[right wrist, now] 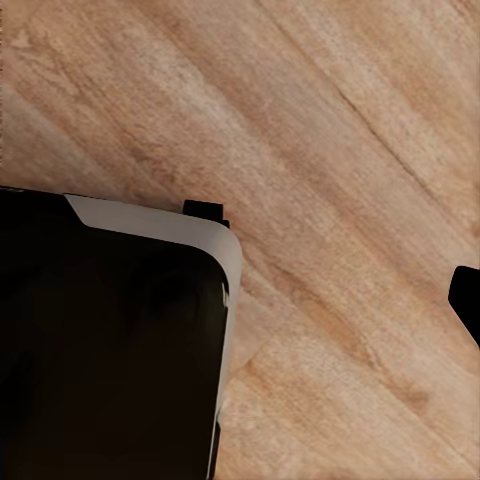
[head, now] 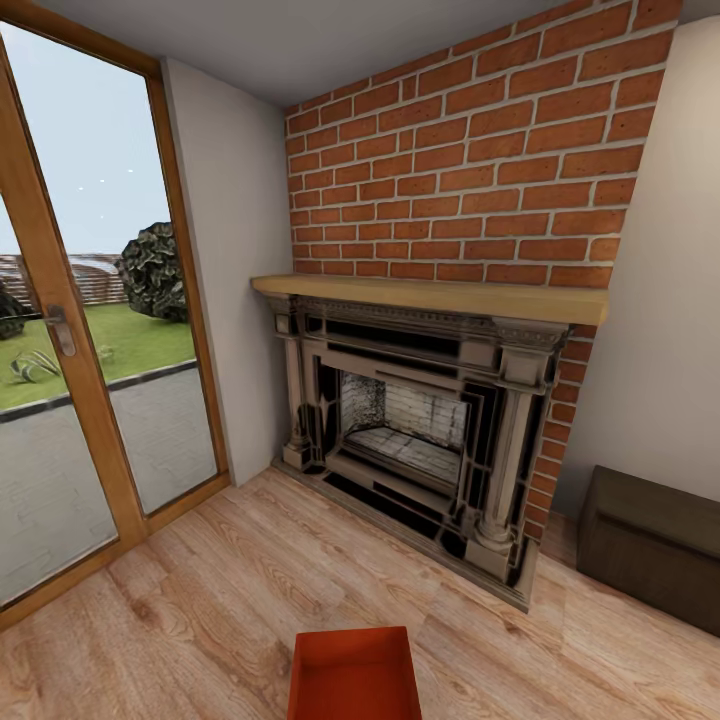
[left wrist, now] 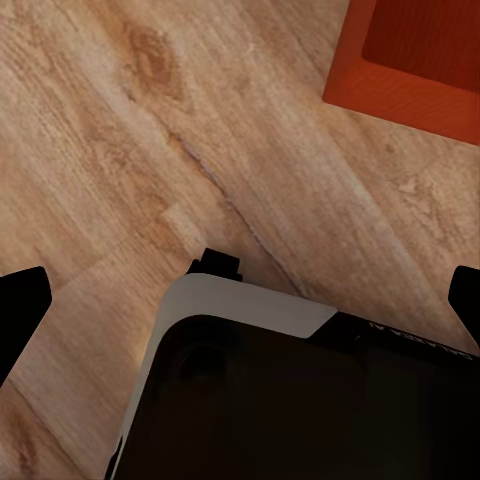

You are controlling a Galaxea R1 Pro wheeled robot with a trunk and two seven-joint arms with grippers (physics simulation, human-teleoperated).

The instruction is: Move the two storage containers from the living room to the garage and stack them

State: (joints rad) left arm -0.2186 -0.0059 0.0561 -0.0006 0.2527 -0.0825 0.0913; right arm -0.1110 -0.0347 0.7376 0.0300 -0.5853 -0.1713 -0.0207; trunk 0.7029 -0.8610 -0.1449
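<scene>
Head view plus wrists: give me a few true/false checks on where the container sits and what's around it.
1. The orange-red storage container sits on light wood plank floor. True.
2. It rests on the fireplace mantel. False: it is on the floor in front of the brick fireplace.
3. A glass door stands left of the fireplace. True.
4. The container holds items. False: its visible interior looks empty.
5. In the left wrist view, fingers clamp the container. False: it lies apart from them.
</scene>
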